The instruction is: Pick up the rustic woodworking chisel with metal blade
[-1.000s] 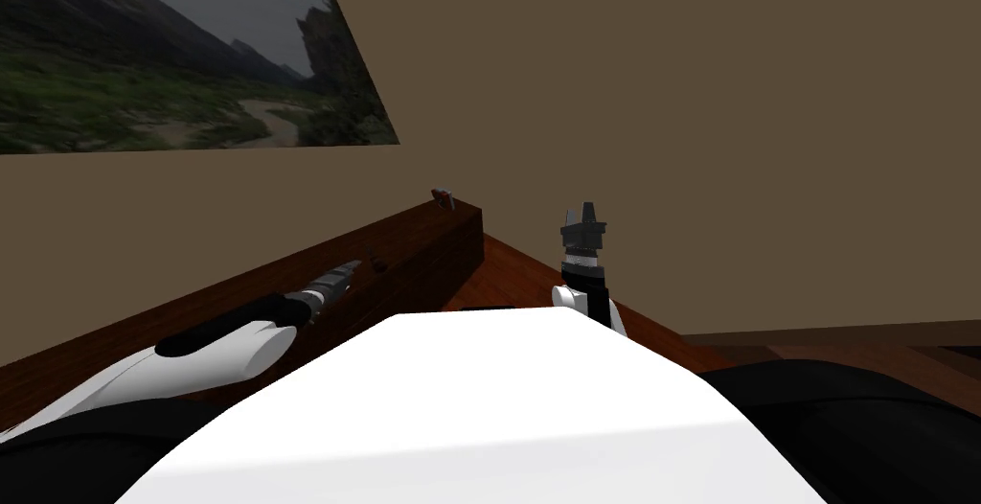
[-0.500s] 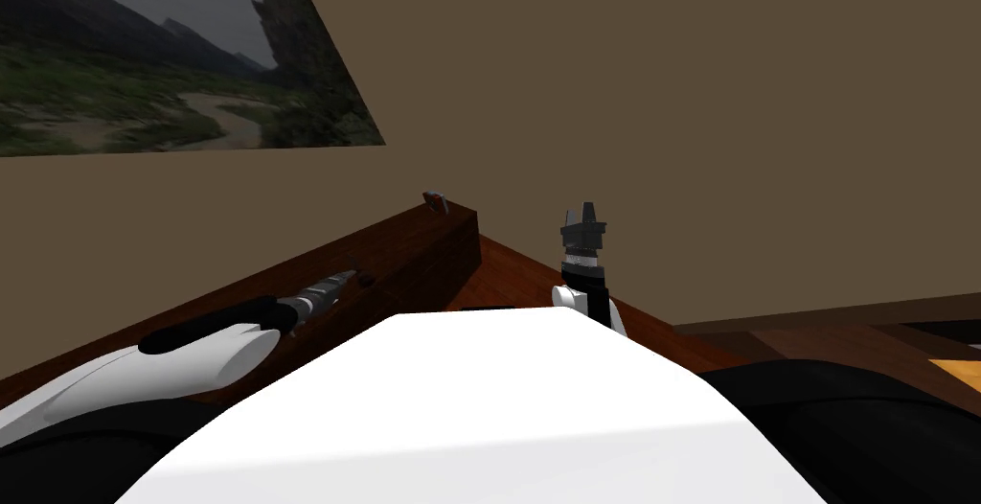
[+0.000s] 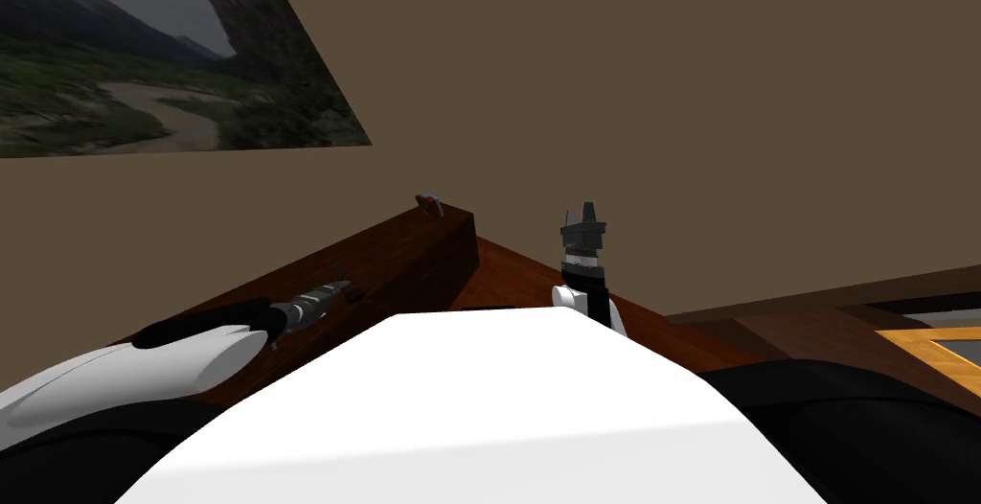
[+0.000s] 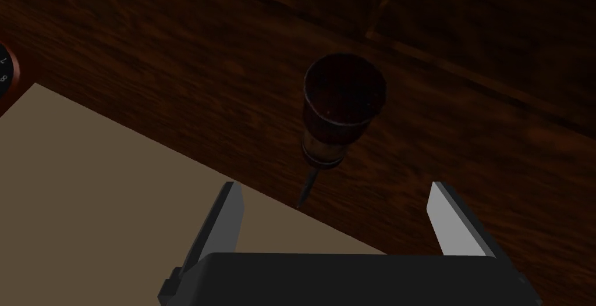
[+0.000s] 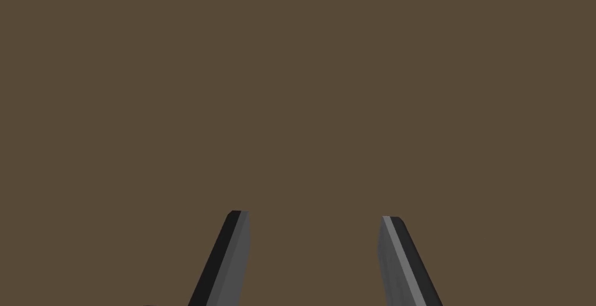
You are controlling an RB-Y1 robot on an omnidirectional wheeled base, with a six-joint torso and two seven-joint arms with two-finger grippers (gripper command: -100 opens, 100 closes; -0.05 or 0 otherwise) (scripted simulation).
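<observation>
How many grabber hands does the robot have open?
2. The left gripper is at the wooden top, the chisel just ahead of it; the right gripper is raised, apart from the top.

The left arm [image 3: 153, 378] reaches forward and low, its white forearm running through a dark sleeve into a grey ribbed wrist [image 3: 307, 305]. The left gripper [image 3: 347, 287] sits at the far end of that wrist, pointing ahead. Its two fingers [image 4: 224, 221] stand wide apart, about a third of the wrist view's width. The right arm [image 3: 589, 283] rises upright, well to the right of the left claw, and the right gripper [image 3: 585, 209] at its top points upward. Its fingers [image 5: 230, 256] are likewise spread.
</observation>
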